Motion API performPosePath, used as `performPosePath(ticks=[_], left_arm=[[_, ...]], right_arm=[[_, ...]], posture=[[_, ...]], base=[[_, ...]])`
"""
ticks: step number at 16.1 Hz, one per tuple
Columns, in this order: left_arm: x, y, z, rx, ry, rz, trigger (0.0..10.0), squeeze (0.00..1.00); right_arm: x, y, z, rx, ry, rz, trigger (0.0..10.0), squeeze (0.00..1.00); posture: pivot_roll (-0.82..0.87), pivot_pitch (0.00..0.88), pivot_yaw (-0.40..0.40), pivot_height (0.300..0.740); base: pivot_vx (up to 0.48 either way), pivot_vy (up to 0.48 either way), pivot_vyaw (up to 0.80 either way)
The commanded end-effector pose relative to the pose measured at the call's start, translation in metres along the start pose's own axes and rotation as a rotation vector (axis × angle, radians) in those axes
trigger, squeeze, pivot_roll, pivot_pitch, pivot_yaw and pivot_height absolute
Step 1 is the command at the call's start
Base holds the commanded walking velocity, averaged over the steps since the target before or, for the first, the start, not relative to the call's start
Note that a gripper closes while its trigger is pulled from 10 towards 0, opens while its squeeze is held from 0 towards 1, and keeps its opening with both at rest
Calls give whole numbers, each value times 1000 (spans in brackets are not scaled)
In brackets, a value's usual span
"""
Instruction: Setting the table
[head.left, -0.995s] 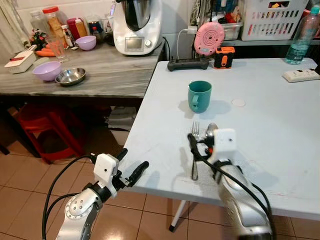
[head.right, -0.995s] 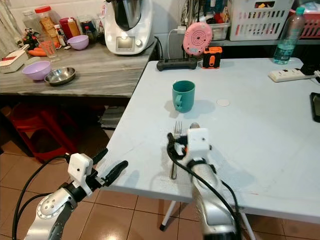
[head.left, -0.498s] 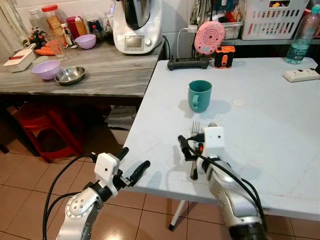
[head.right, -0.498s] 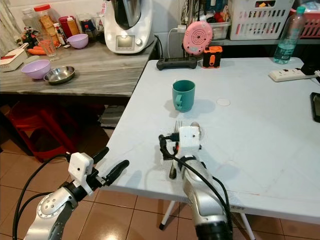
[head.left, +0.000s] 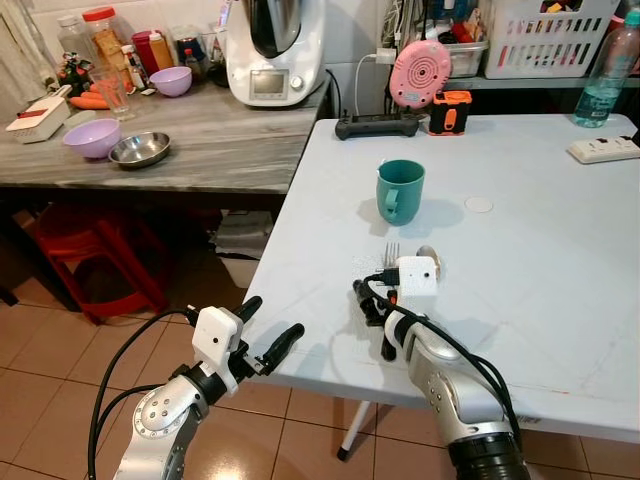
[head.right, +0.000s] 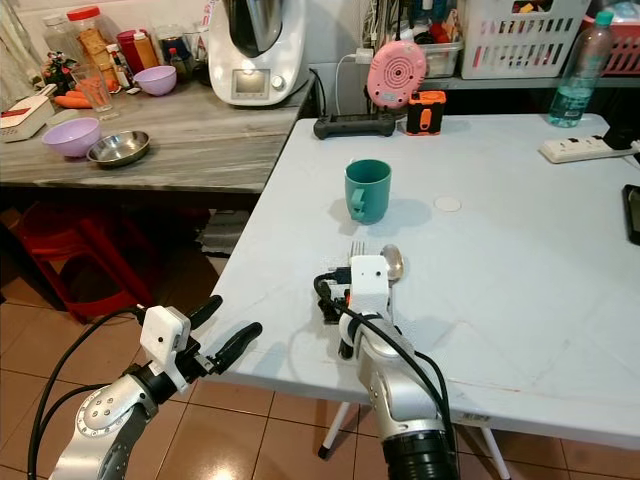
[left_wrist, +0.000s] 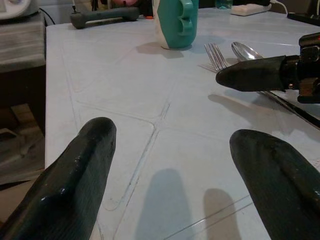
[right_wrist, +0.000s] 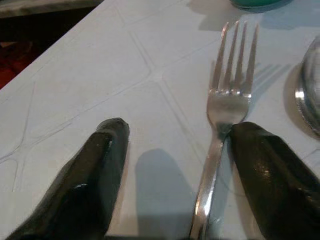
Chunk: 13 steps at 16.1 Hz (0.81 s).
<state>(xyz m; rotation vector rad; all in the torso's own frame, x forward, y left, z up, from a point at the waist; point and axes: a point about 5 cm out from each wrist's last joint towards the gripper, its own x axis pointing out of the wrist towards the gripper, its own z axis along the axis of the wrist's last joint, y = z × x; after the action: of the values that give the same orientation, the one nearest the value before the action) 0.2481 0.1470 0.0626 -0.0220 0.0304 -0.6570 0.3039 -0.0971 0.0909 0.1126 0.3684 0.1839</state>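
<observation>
White surface (head.left: 560, 250) filled most of the view, with a grey wooden counter (head.left: 210, 145) butting against its left side. On the counter stood a white kitchen machine (head.left: 272, 50), a lilac bowl (head.left: 92, 138) and a steel bowl (head.left: 139, 151) just beside it.

Right arm had lowered toward the surface over the last second; its wrist block, earlier level with the fork's tines, now sat a little further left. Right end effector (right_wrist: 172, 167) rested low on the surface, fingers spread apart, the fork (right_wrist: 220, 130) lying between them, touching one finger (right_wrist: 265, 170) and gripped by neither.

Left end effector (head.left: 268, 335) hung off the near-left corner, fingers apart and holding nothing, much as before.

Teal mug (head.left: 400, 191) stood upright mid-surface, unmoved. Fork and spoon (head.left: 428, 254) lay side by side in front of the mug, tines and bowl pointing toward it, in the same place as earlier.
</observation>
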Motion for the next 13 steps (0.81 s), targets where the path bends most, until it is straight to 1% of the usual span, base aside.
performPosePath(ticks=[1, 2, 4, 5, 7, 9, 12, 13], left_arm=[[-1, 3, 5, 16, -7, 2, 10000, 0], [0, 3, 5, 16, -7, 1, 10000, 0], [0, 2, 5, 12, -9, -9, 10000, 0], [0, 3, 5, 12, -8, -11, 10000, 0], [0, 3, 5, 11, -8, -17, 10000, 0], [1, 3, 4, 9, -7, -19, 10000, 0], [1, 1, 3, 6, -3, -21, 10000, 0], [1, 2, 2, 6, -3, -21, 10000, 0]], right_arm=[[2, -5, -5, 9, 44, -39, 0, 0], [2, -9, -7, 18, 56, -61, 0, 0], [2, -22, -9, 43, 79, -132, 0, 0], [2, -25, -10, 43, 89, -140, 0, 0], [1, -35, -14, 10, 128, -169, 0, 0], [0, -36, -19, 25, 162, -160, 0, 0], [-3, -37, -27, 6, 190, -158, 0, 0], [-5, -38, -30, -15, 197, -157, 0, 0]], posture=[[-54, 5, 109, 740], [-53, 5, 109, 740], [-53, 2, 111, 740], [-54, 2, 113, 740], [-57, 0, 113, 740], [-58, 0, 111, 740], [-54, 0, 109, 740], [-52, 0, 108, 740]], base=[[0, 0, 0], [0, 0, 0], [0, 0, 0], [0, 0, 0], [0, 0, 0], [0, 0, 0], [0, 0, 0], [0, 0, 0]])
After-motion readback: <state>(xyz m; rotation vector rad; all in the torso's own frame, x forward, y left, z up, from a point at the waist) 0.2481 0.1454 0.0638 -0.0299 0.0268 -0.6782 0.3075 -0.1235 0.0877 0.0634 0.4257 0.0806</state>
